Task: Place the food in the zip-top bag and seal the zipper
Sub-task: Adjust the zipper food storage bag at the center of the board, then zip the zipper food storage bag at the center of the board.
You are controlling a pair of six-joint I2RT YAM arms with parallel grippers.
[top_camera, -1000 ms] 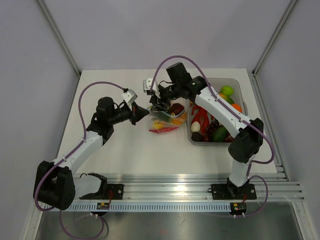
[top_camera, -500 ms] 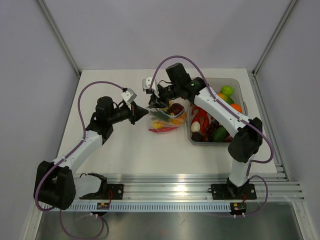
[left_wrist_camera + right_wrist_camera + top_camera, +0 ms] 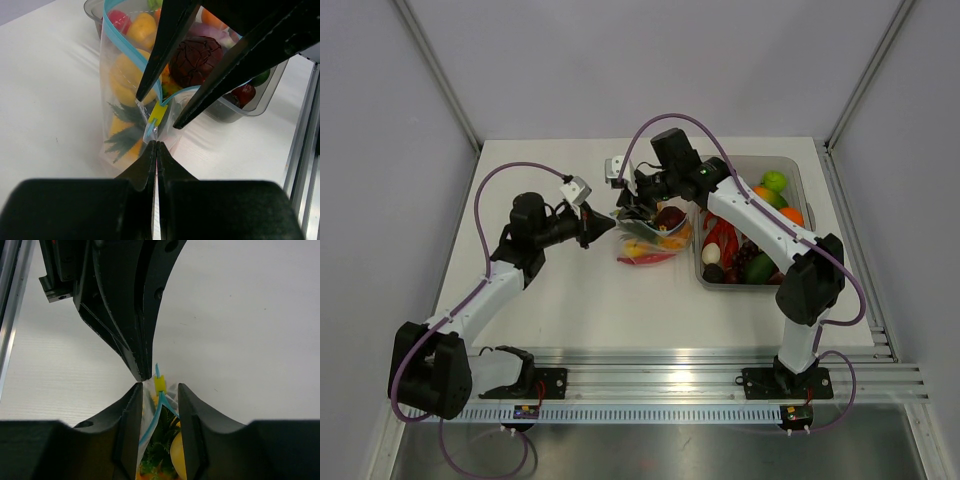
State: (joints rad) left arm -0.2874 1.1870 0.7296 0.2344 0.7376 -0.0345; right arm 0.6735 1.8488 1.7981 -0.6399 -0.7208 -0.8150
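Observation:
The zip-top bag [image 3: 650, 242] lies mid-table, holding yellow, orange and red food [image 3: 124, 75] and a dark brown piece [image 3: 196, 59]. Its blue zipper [image 3: 125, 46] gapes along most of the mouth and meets at a yellow slider [image 3: 159, 384]. My left gripper [image 3: 156, 144] is shut on the clear bag corner just past the slider, also seen from above [image 3: 605, 227]. My right gripper [image 3: 160, 388] stands open astride the zipper at the slider, its fingers [image 3: 165, 45] reaching down from the far side. More food [image 3: 752, 262] fills the tub.
A rigid clear tub [image 3: 798, 178] stands right of the bag, almost touching it. The right arm [image 3: 760, 215] arches over the tub's left side. The aluminium rail [image 3: 720, 365] runs along the near table edge. The white table [image 3: 570, 300] lies left of and in front of the bag.
The right gripper has barely moved over the bag's mouth, its jaws narrowing. The left gripper has kept its hold in place.

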